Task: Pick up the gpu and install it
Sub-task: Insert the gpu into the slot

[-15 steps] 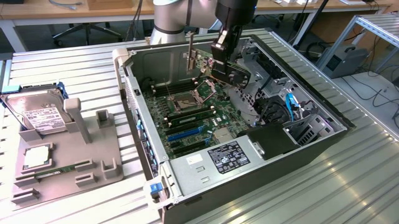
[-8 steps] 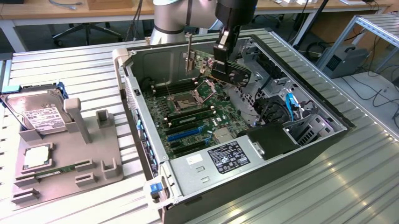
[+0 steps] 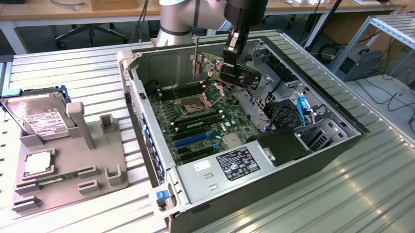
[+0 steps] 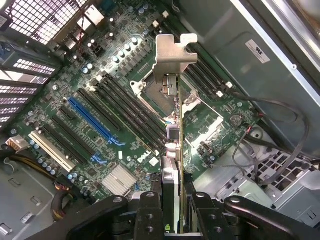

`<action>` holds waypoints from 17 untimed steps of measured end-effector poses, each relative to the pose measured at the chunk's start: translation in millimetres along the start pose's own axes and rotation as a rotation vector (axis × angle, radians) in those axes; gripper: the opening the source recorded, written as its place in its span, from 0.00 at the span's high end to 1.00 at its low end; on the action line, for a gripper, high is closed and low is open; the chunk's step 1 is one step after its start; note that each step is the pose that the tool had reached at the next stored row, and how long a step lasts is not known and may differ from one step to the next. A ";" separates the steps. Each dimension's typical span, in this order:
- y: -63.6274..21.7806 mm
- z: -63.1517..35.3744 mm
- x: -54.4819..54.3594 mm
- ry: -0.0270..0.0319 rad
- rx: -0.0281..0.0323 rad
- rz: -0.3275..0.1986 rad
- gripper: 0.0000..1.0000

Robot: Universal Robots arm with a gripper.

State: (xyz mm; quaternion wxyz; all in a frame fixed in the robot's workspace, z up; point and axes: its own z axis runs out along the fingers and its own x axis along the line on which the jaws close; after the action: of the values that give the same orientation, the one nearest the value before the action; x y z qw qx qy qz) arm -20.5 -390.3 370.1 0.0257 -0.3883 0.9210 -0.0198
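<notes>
Pinching the thin flat gpu (image 3: pixel 245 74), the black gripper (image 4: pixel 175 207) hangs its silver bracket (image 4: pixel 172 52) over the green motherboard (image 4: pixel 80 85)

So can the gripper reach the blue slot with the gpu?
Probably yes: the case is open, the gripper holds the gpu above the motherboard, and nothing covers the blue slot.

Lab: slatted metal workbench (image 3: pixel 71 73), wooden desks (image 3: pixel 97 10).

The arm (image 3: pixel 178 19) reaches down, its claw (image 3: pixel 231 56) clamped in a grip.
</notes>
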 end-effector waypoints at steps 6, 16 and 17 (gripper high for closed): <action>0.0 0.0 0.0 -0.0009 -0.0005 -0.015 0.73; 0.0 0.0 0.0 -0.0021 -0.0012 -0.037 0.73; 0.0 0.0 0.0 -0.0023 -0.0013 -0.040 0.73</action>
State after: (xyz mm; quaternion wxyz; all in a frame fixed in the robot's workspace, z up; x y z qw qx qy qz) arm -20.5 -390.3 370.1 0.0261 -0.4066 0.9130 -0.0193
